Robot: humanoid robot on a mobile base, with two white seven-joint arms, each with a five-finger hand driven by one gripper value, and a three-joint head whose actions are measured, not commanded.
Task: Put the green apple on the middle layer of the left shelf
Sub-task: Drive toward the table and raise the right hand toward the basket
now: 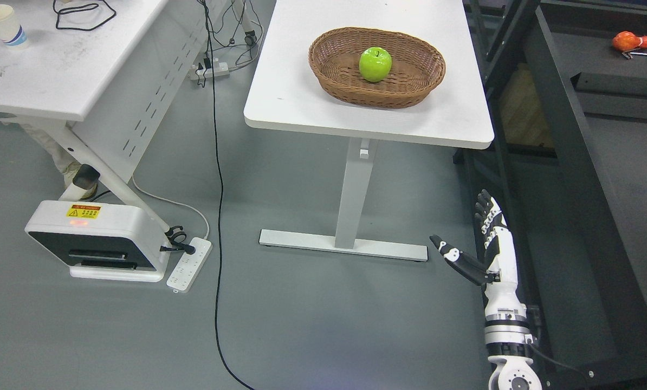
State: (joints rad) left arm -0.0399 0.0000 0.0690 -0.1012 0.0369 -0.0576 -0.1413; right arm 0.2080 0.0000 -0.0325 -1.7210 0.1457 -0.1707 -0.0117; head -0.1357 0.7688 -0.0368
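Observation:
A green apple (375, 64) lies in a brown wicker basket (426, 81) on a white table (302, 97) in the upper middle of the head view. My right hand (467, 238) hangs low at the lower right, below and in front of the table, well apart from the apple. Its fingers are spread and hold nothing. The left arm does not show.
A black shelf frame (573, 162) stands at the right, with an orange object (631, 42) on a dark surface behind it. A second white desk (47, 81) at the left carries a paper cup (5, 25). A white floor unit (96, 238), a power strip (189, 264) and cables lie on the grey floor.

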